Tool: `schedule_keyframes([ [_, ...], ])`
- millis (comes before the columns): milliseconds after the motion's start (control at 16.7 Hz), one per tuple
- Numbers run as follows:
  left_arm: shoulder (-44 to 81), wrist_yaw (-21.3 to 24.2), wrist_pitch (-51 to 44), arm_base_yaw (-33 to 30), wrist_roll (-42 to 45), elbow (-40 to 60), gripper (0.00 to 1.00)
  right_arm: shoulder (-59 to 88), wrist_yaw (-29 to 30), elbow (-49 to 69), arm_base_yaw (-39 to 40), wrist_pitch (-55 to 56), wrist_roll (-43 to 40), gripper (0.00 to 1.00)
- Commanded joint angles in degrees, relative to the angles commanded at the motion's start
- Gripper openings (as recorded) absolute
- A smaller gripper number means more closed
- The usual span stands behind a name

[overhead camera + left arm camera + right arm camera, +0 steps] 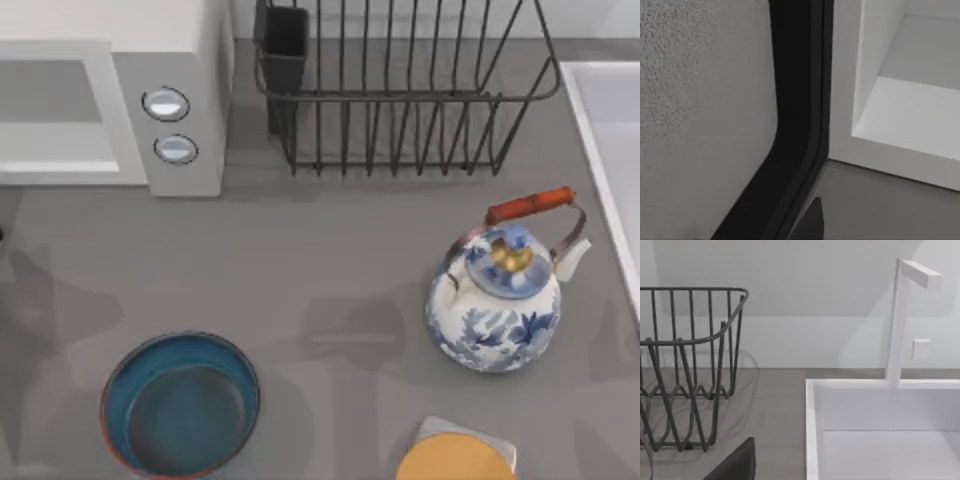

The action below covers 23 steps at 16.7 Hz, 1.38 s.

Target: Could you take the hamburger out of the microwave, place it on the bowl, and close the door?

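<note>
Here, top view: light grey-white microwave [205, 60] in the upper left of the frame, two round silver knobs stacked on its front panel, pale cavity facing down-frame. Round dark teal-blue bowl [112, 385] with a thin reddish-brown rim at lower left, well apart from the microwave, plain teal floor inside. Black wire dish rack [400, 90] across the upper middle, just beside the microwave. Blue-and-white floral kettle [495, 310] with a red-brown handle at right of centre. Yellow-orange disc [455, 462] on a grey square cut by the bottom edge. White sink [610, 150] along the right edge.

Left wrist view: door [690, 100] swung open, speckled grey window in a dark frame, standing just beside the white microwave cavity. Dark tip of the left gripper [810, 225] low in the frame, near the door's frame; jaw state not discernible.

Right wrist view: dark tip of the right gripper [735, 465] low in the frame, between the rack and the sink with its white faucet [900, 320]; jaw state likewise not discernible.
</note>
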Motion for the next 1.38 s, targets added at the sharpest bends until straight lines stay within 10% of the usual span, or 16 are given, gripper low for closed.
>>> schedule_keyframes([
  [960, -20.31, -0.34, -22.55, -0.19, -0.39, 1.26, 0.0, 0.0, 0.0, 0.0, 0.0, 0.0, 0.0, 1.0],
  [1380, -14.56, -2.48, -42.65, -9.34, -20.59, 16.69, 0.0, 0.0, 0.0, 0.0, 0.0, 0.0, 0.0, 1.0],
])
